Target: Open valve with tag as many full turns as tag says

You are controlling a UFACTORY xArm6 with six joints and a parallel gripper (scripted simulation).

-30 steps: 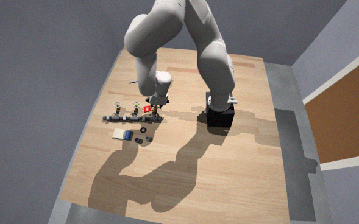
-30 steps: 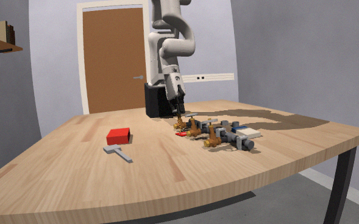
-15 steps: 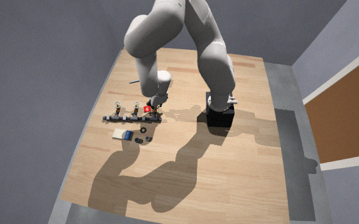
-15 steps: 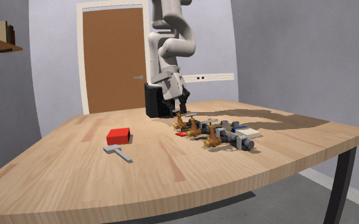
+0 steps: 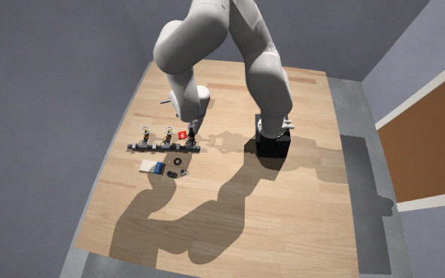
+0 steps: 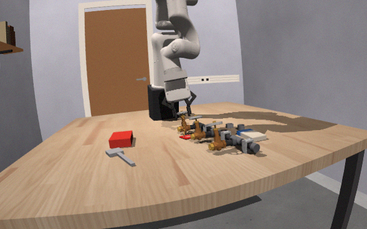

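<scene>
Three brass valves stand in a row on a grey pipe. The left valve and the middle valve show their round handwheels from above. A red tag lies beside the right valve, and a chain links it to that valve in the exterior view. The tag's writing is too small to read. My gripper points straight down over the right valve and is open. The tag also shows in the exterior view, in front of the farthest valve.
A white and blue box and small black rings lie in front of the pipe. A red block and a grey hammer lie further left. The robot's black base stands to the right.
</scene>
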